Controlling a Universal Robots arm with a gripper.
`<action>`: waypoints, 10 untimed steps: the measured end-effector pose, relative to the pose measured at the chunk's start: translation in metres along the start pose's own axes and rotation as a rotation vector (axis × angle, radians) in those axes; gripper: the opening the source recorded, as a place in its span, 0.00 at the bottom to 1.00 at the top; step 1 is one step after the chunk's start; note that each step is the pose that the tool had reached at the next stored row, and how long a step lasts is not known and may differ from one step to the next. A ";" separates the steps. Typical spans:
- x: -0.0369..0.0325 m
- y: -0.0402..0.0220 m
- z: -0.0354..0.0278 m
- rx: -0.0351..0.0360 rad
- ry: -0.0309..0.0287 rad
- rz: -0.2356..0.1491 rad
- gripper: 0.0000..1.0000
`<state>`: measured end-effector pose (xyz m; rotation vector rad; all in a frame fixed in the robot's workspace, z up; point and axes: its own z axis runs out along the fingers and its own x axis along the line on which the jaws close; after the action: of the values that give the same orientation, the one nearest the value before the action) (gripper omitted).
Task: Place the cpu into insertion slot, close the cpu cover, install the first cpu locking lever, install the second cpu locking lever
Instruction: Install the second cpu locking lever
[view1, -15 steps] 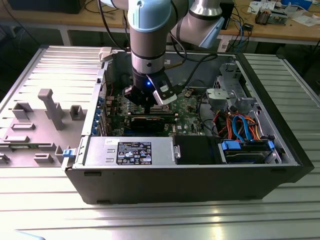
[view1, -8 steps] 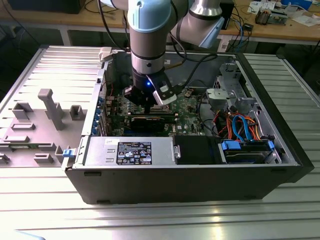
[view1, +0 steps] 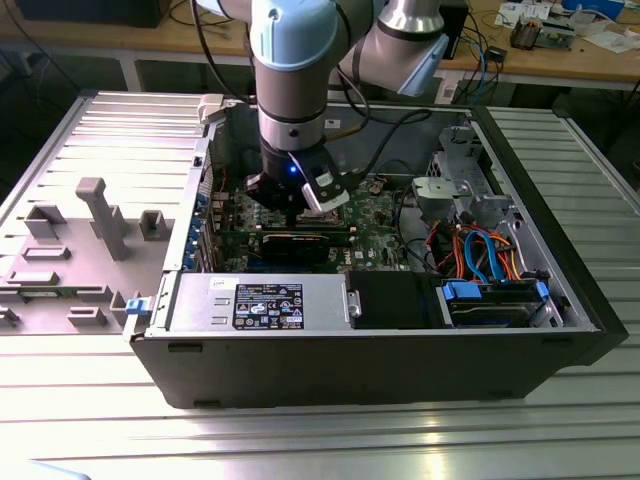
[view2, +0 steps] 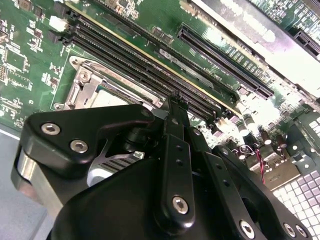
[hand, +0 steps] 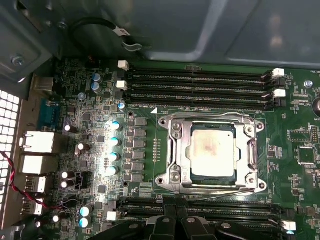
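Small flat square cpu with a dull silver-grey metal top (hand: 212, 151): seated flat in the square insertion slot with silvery metal rim (hand: 172, 150), green board around. Thin silvery metal cpu cover frame (hand: 252, 152) lies closed over the chip's edges, its cut-out middle exposing the top.

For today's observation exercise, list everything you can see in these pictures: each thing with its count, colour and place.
case: one, dark grey, lying open on a ribbed metal table.
motherboard: one, green, inside the case.
cpu: one, silver-grey, seated in the slot.
cover: one, silvery frame, down around the cpu.
memory slots: several, black, in rows on both sides of the cpu.
graphics card: one, black, beside the arm in the exterior view.
cables: several, orange and blue, at the exterior view's right.
arm: one, grey and light blue, reaching into the case.
gripper: one, black, above the motherboard near the cpu.
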<state>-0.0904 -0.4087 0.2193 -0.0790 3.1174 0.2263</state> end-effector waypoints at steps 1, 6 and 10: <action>0.0006 0.0000 0.0003 -0.0027 0.0003 -0.001 0.11; 0.0015 -0.0004 0.0030 -0.0114 0.0038 -0.003 0.11; 0.0019 -0.0007 0.0054 -0.0201 0.0044 -0.006 0.11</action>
<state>-0.0922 -0.4088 0.2139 -0.0898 3.1191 0.2576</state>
